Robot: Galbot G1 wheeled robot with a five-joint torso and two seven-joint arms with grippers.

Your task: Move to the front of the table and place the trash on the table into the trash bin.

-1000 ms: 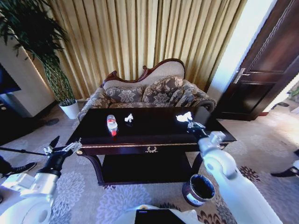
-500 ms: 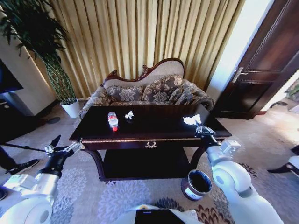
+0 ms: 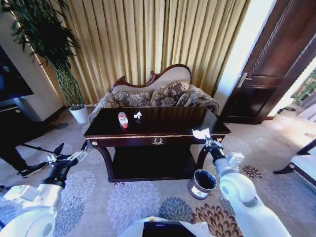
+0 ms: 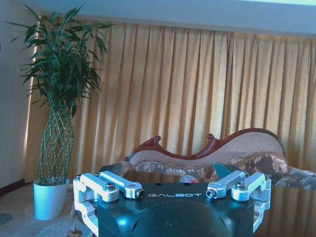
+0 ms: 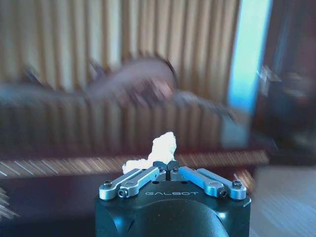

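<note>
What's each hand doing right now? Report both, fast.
Left hand: open, holding nothing, raised beside the table's left end.
Right hand: closed on a crumpled white paper scrap, off the table's front right corner, above the trash bin.

White paper scrap (image 3: 201,133), dark glossy table (image 3: 163,129), gold curtains (image 3: 148,39).
</note>
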